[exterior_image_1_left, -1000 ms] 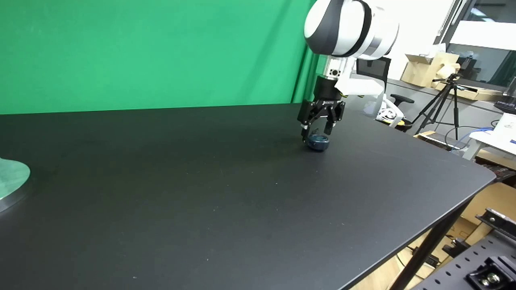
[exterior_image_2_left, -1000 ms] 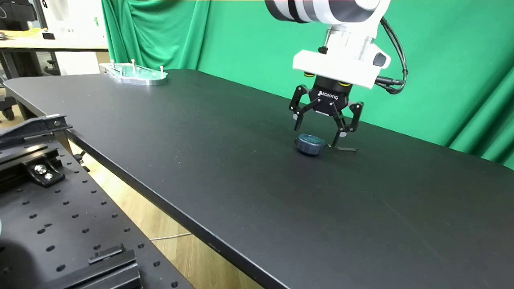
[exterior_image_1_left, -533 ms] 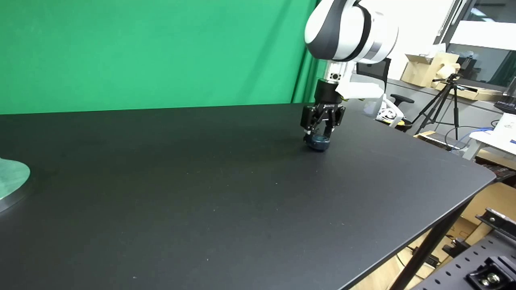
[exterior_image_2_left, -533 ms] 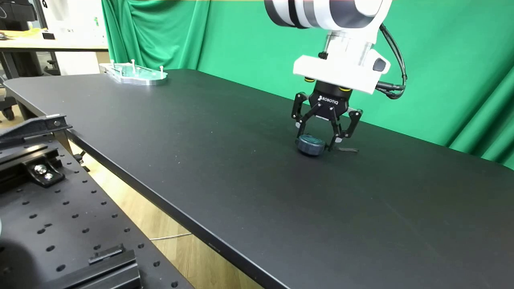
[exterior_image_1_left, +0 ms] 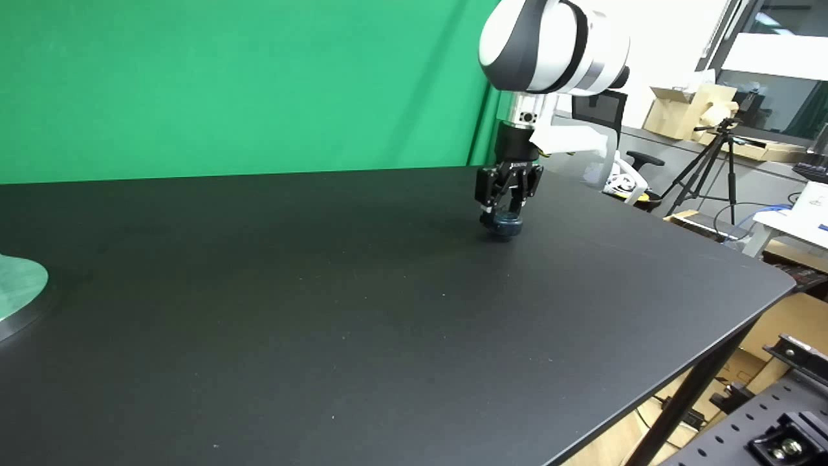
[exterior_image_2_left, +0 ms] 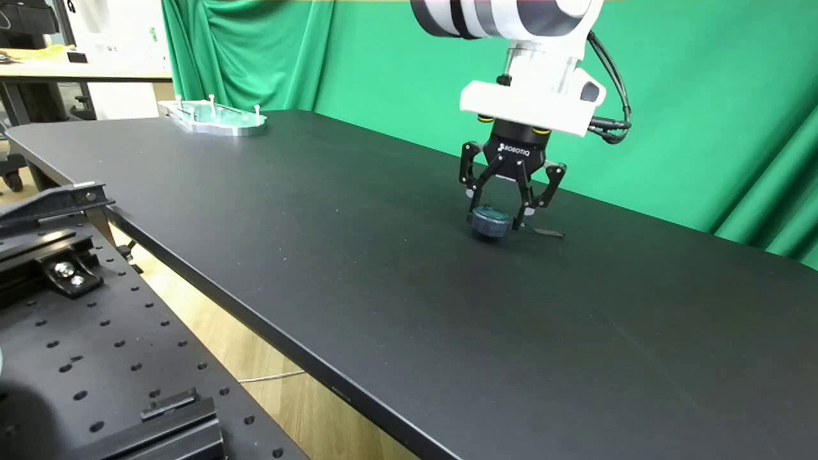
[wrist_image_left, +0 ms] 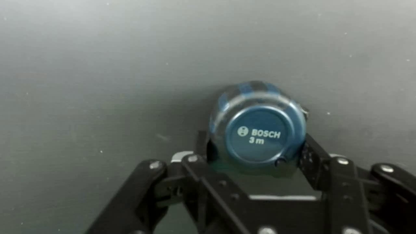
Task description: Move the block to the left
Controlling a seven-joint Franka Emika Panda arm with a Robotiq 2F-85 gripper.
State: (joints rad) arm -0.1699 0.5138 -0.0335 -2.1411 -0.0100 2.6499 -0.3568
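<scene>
The block [wrist_image_left: 260, 133] is a small round dark blue tape measure with white lettering on its face. My gripper [exterior_image_2_left: 496, 218] is shut on its sides, one finger on each side, as the wrist view also shows. In both exterior views the block [exterior_image_1_left: 505, 224] seems to hang just above the dark table [exterior_image_1_left: 323, 310], slightly tilted, with a shadow under it. A thin dark strap [exterior_image_2_left: 544, 232] trails from beside the block. The block's underside is hidden.
A clear greenish plate with upright pegs [exterior_image_2_left: 214, 120] stands at the table's far end in an exterior view. A pale green rounded piece [exterior_image_1_left: 19, 285] shows at the left edge of an exterior view. A green curtain [exterior_image_2_left: 396, 76] hangs behind the table. A perforated metal plate [exterior_image_2_left: 160, 358] lies beyond the table edge.
The gripper came down around the block and its fingers closed on it. Since half a second ago, gripper and block have risen a little and shifted slightly leftward in both exterior views.
</scene>
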